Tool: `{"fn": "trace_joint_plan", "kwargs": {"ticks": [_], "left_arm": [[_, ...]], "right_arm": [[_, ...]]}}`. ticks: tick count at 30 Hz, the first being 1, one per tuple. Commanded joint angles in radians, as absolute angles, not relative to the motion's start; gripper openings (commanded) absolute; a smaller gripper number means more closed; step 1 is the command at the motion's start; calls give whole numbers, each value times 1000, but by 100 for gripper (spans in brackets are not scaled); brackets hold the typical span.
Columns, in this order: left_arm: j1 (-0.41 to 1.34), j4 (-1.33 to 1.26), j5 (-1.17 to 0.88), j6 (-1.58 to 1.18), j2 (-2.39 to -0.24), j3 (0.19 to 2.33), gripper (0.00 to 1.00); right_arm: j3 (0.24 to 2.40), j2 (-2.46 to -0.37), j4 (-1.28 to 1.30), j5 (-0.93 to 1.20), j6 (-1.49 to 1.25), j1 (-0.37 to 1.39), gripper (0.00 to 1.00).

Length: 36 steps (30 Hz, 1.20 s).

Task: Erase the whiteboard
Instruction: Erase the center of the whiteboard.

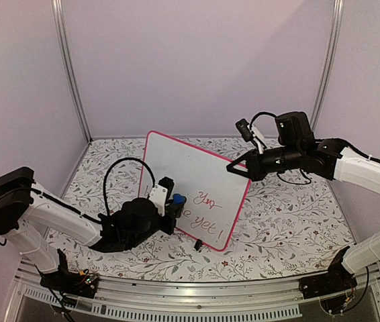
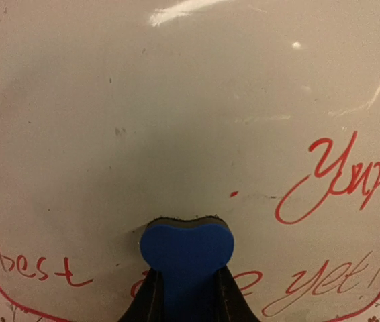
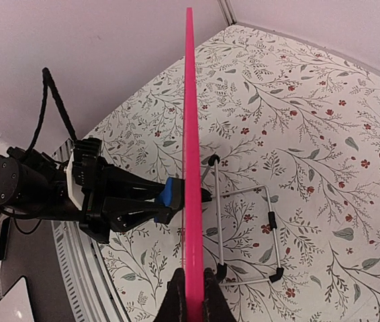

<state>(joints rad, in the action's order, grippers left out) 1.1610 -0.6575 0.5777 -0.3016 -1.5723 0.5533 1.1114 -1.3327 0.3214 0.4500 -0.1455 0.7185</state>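
Likely light, stiff, slick-faced & tippy: whiteboard [image 1: 193, 176] best held by frame edge, where R pincer [image 3: 191, 290] clamps it; L pincer [image 2: 187, 287] grips blue eraser [image 2: 187, 249] against it.

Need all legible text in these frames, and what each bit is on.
"best": red handwriting, lower left of the whiteboard, left wrist view.
"yet!": red, lower right of the board.
"You" or "Your": red cursive above "yet!", last letters unclear.
One red word between "best" and "yet!": mostly hidden behind the blue eraser, unreadable.
No other text readable anywhere.
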Motion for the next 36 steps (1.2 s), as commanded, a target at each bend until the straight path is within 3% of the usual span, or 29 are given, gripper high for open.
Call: {"fn": "trace_joint_plan", "kwargs": {"ticks": [1,36], "left_arm": [[1175,-562,585,-324,-1596,517,10],[1168,-625,552,-128,-1527,689,10]], "right_arm": [[1098,-1349,369,496,-92,739,0],[1102,-1353,370,499,-92,739,0]]}}
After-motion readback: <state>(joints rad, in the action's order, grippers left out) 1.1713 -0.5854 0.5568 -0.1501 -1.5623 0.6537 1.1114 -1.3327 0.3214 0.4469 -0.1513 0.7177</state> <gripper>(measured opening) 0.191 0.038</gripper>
